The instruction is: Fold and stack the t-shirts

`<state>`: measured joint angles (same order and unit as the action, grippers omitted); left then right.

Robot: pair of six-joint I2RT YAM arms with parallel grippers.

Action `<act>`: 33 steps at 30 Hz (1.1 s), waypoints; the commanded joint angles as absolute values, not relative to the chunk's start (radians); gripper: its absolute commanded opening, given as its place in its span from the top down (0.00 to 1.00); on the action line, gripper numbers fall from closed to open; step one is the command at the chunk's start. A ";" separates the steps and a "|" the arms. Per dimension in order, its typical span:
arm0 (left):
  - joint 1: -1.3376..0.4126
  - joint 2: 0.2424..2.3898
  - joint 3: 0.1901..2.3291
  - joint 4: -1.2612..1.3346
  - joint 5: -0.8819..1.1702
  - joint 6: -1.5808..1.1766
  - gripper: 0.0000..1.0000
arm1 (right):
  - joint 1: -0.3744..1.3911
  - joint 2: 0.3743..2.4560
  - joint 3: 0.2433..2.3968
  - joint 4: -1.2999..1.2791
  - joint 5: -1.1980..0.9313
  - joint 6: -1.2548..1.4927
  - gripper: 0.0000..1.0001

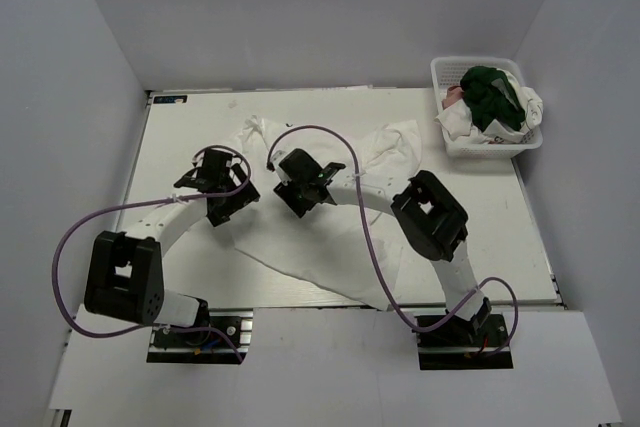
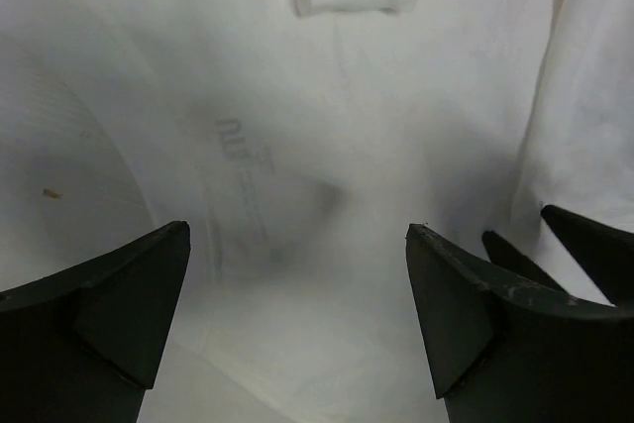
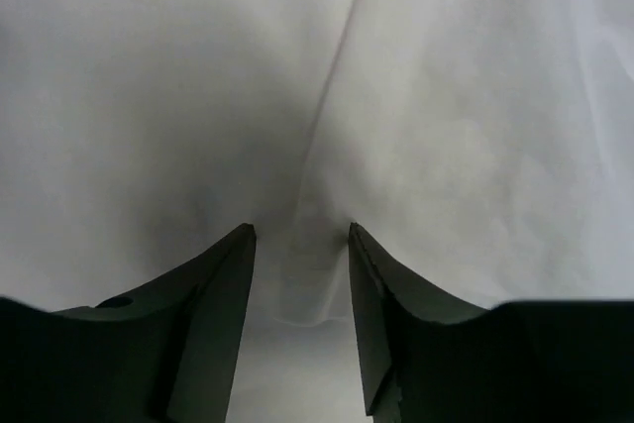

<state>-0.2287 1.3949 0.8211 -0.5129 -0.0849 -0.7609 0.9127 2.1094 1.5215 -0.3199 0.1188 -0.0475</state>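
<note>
A white t-shirt (image 1: 335,242) lies spread on the table, rumpled toward the back. In the left wrist view its cloth (image 2: 327,96) shows faint dark lettering (image 2: 243,180) through the fabric. My left gripper (image 1: 228,209) (image 2: 297,228) hovers wide open over the shirt's left part, nothing between its fingers. My right gripper (image 1: 298,205) (image 3: 300,226) presses down on the shirt's middle. Its jaws stand partly closed with a raised ridge of the white cloth (image 3: 317,245) between them, and a gap still shows. More t-shirts, dark green (image 1: 490,92), pink (image 1: 453,95) and white (image 1: 530,107), are heaped in the basket.
The white lattice basket (image 1: 447,72) stands at the back right, beside the table's right edge. White walls close in the table on the left, back and right. Purple cables loop over both arms.
</note>
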 commanded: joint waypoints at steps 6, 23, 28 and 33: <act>-0.232 1.407 0.764 -0.380 -0.043 -0.770 0.00 | 0.922 2.112 1.545 -0.370 0.301 0.017 0.81; -0.232 1.629 0.851 -0.541 -0.126 -0.752 0.00 | 0.634 2.274 2.154 -0.120 0.672 -0.092 1.00; -0.232 1.606 0.851 -0.564 -0.126 -0.720 0.00 | 0.485 2.442 2.368 0.242 0.768 -0.194 1.00; -0.232 1.563 0.880 -0.583 -0.114 -0.701 0.00 | 0.498 2.287 2.115 0.475 0.581 -0.212 0.10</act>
<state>-0.2352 1.5780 0.8837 -0.4908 -0.0910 -0.7273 0.4225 2.3852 2.1128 0.3069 0.6682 -0.1791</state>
